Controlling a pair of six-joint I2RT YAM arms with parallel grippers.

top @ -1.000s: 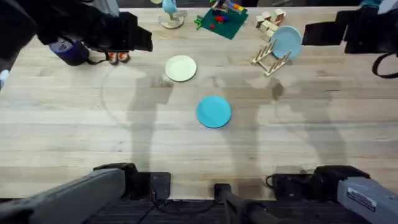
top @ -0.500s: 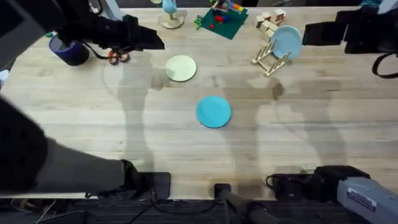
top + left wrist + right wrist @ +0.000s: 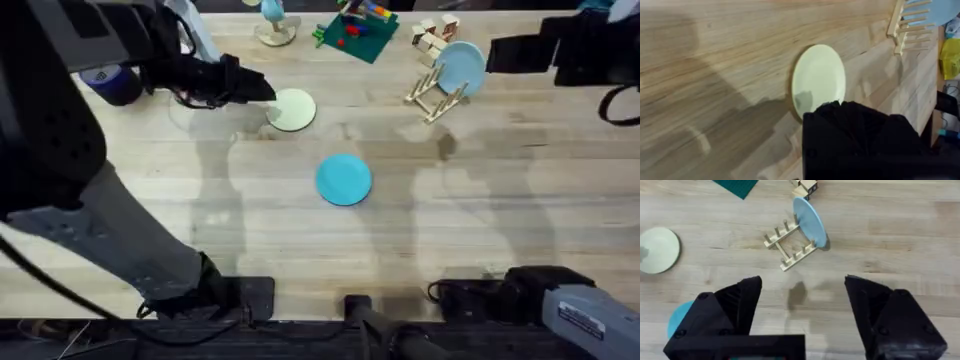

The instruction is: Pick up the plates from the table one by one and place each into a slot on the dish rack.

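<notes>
The cream-yellow plate (image 3: 293, 111) lies flat on the table (image 3: 480, 210) at the back centre, and it also shows in the left wrist view (image 3: 818, 79) and the right wrist view (image 3: 658, 250). My left gripper (image 3: 264, 90) hangs at that plate's left edge; its black fingers (image 3: 855, 130) form one mass with no gap. The turquoise plate (image 3: 344, 180) lies near the middle of the table (image 3: 676, 320). At the back right stands the dish rack (image 3: 432, 98) (image 3: 789, 247) (image 3: 904, 27), holding a sky-blue plate (image 3: 461, 66) (image 3: 810, 222). My right gripper (image 3: 497, 55) (image 3: 802, 317) hovers open and empty, right of the rack.
A dark blue cup (image 3: 110, 84) stands at the back left, beside the left arm. Along the far edge are a green baseplate with toys (image 3: 356, 36), loose wooden blocks (image 3: 434, 34) and a small wooden stand (image 3: 274, 32). The table's front half is bare wood.
My left arm has swung right and forward from the back left, bringing its gripper up to the cream-yellow plate's edge. The plates, the rack and the right arm have not moved.
</notes>
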